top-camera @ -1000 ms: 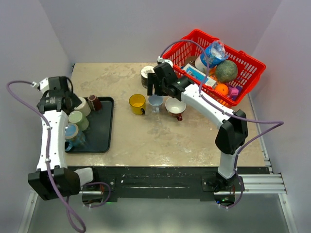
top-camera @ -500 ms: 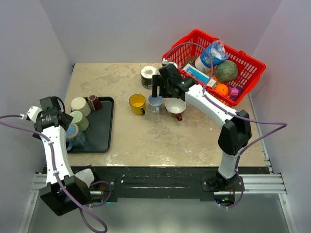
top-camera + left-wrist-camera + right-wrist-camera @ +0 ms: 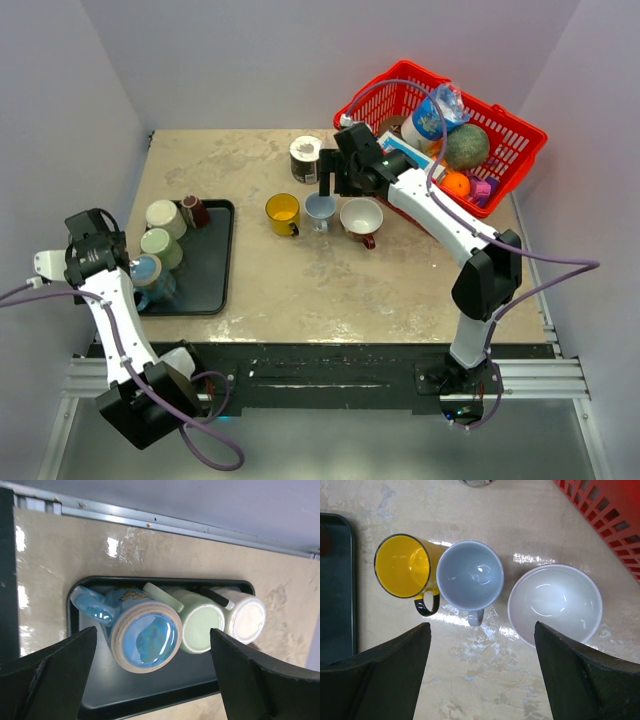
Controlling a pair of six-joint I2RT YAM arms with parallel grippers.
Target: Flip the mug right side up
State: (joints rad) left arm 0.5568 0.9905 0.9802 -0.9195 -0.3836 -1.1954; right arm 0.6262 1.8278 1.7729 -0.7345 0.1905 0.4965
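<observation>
So the grey mug (image 3: 470, 575) sits upright mid-counter (image 3: 485, 685), about center of the overhead frame, squeezed between a yellow mug (image 3: 402, 566) and a white cup (image 3: 555, 605). Right fingers (image 3: 385, 675) hang wide open right above it, gripping nothing. Left fingers (image 3: 50, 675), also spread open, hover over the black tray (image 3: 145, 692) at far left.

Beige marbled table (image 3: 330, 285), and here's the layout: black tray (image 3: 212, 272) at nine o'clock, red basket (image 3: 522, 160) at two o'clock. Just above centre, a row, mouths up: yellow mug (image 3: 282, 212) against pale blue mug (image 3: 320, 209), white mug (image 3: 360, 216) just beside. At twelve o'clock, a dark can with a white top.
</observation>
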